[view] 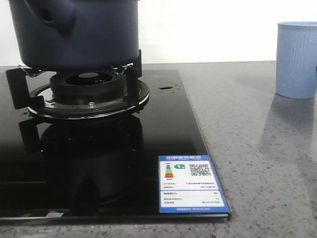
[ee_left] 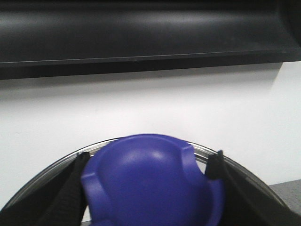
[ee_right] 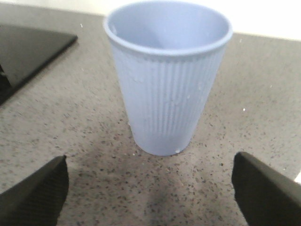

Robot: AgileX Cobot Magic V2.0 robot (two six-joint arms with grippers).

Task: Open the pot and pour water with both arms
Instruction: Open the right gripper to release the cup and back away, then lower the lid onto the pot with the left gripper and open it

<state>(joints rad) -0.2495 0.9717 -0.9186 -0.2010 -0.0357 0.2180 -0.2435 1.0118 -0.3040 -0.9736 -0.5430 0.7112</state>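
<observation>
Left gripper (ee_left: 148, 181) around lid knob (ee_left: 150, 179)

the dark navy pot (view: 79, 32) sits upright on the burner grate, stubby holed handle facing forward-left.

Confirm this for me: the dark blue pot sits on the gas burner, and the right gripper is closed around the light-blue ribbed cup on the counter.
Not quite. The pot does sit on the burner, but the right gripper is open: in the right wrist view its fingers stand wide apart on either side, short of the cup, touching nothing. The cup stands upright on the counter.
</observation>
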